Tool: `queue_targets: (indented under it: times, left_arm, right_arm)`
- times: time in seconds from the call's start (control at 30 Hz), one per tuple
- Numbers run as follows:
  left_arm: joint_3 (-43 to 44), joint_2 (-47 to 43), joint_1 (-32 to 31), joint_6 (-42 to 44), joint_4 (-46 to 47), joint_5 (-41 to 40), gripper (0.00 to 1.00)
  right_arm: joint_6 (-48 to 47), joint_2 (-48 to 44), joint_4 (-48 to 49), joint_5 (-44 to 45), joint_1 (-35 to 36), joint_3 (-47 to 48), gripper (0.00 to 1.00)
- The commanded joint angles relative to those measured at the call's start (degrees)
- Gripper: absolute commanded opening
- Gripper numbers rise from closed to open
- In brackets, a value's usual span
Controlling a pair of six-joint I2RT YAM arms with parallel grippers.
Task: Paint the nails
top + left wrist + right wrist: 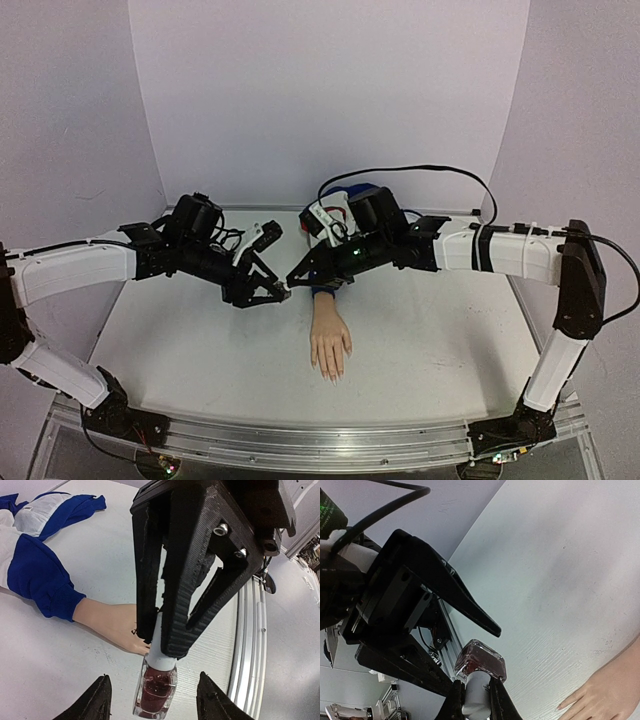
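The mannequin hand [331, 340] lies palm down at the table's middle, fingers toward the front, its blue sleeve [350, 200] behind it. Its nails [330, 372] are too small to judge from above; one pinkish fingertip shows in the right wrist view [559, 706]. A small dark-red polish bottle [156, 687] with a white cap [476, 697] hangs left of the wrist. My right gripper [476, 685] is shut on the cap and also shows in the top view [292, 277]. My left gripper [156, 697] is open, with its fingers [102, 697] on either side of the glass and not touching it.
An aluminium rail [320, 440] runs along the table's front edge and shows in the left wrist view [247, 645]. White walls enclose the back and sides. A black cable [420, 170] loops behind the right arm. The blue and white sleeve [40, 570] lies toward the back.
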Motion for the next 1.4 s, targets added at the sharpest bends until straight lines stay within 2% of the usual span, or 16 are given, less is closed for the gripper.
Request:
queue_targets:
  times: [0.0, 0.13, 0.23, 0.8, 1.37]
  left_arm:
    - [1.8, 0.1, -0.3, 0.9, 0.2, -0.2, 0.59]
    - [1.8, 0.4, -0.3, 1.1, 0.2, 0.0, 0.67]
    - [1.9, 0.5, -0.4, 1.2, 0.1, 0.4, 0.67]
    - [2.7, 0.8, -0.4, 1.1, 0.1, 0.7, 0.49]
    - [3.9, 0.8, -0.4, 0.6, 0.3, 4.2, 0.07]
  right_arm:
    - [0.0, -2.5, 1.0, -0.8, 0.3, 2.3, 0.00]
    - [0.1, -2.4, 1.0, -1.0, 0.3, 3.0, 0.00]
    - [0.2, -2.2, 1.0, -1.3, 0.3, 3.3, 0.00]
    - [0.5, -0.6, 1.0, -2.2, 0.9, 4.4, 0.00]
    - [-0.4, 0.9, -0.4, -1.8, 1.4, 6.1, 0.00]
